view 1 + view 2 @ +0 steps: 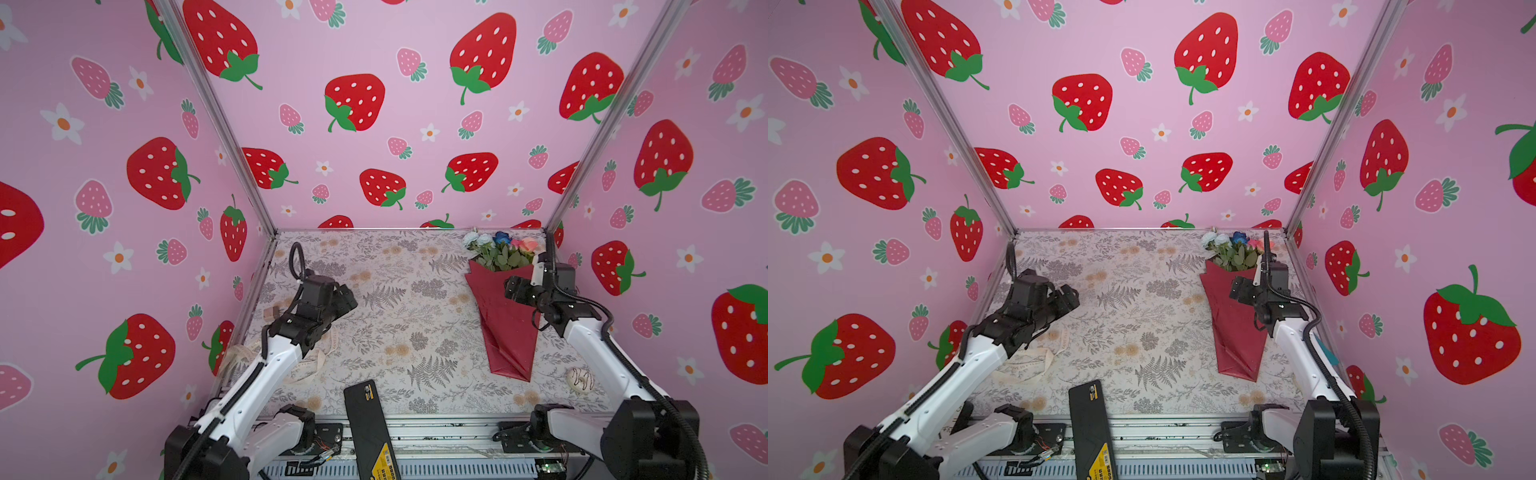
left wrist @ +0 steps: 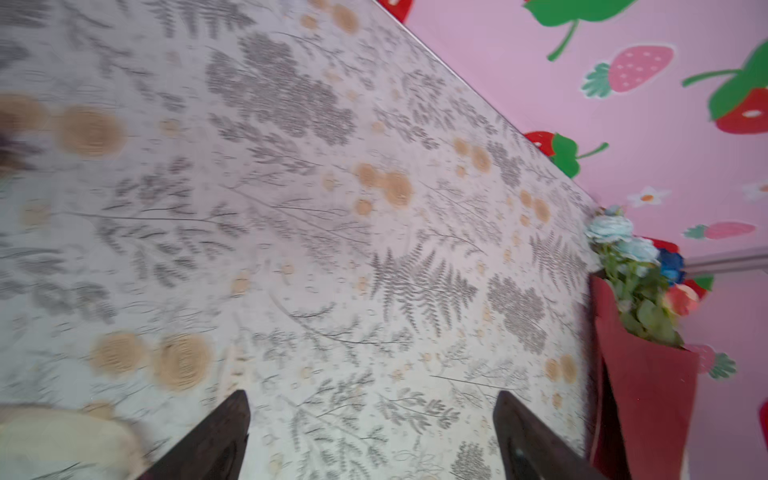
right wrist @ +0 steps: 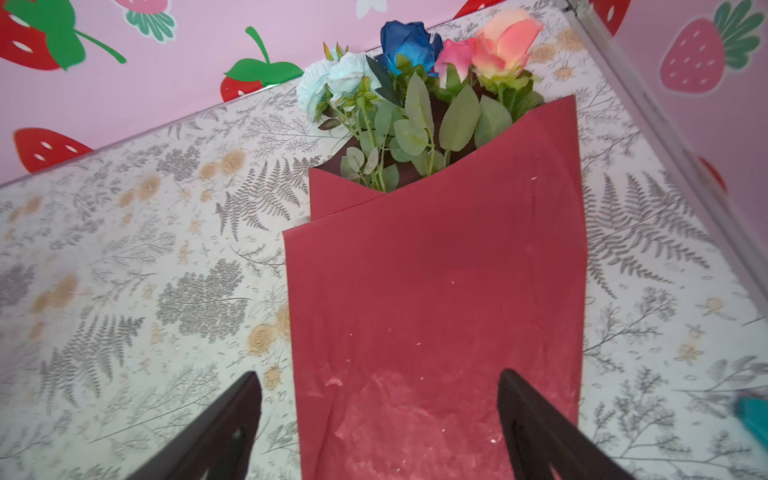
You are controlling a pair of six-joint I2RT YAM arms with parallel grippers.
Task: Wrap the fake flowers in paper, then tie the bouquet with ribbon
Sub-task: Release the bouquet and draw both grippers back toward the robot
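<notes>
Black fingers of the right gripper (image 3: pixel 379 374) stand wide apart over the lower part of the dark red wrap, clamping nothing; whether they touch the paper I cannot tell. Under them the bouquet of fake flowers (image 3: pixel 436 270) lies flat on the right rear of the table (image 1: pixel 415 291), its blooms toward the back corner and its tapered end toward the front. The left gripper (image 2: pixel 372 395) also has its jaws apart and empty, above the fern-patterned cloth and well apart from the bouquet. A cream ribbon (image 1: pixel 1034 359) lies loose beneath the left arm.
</notes>
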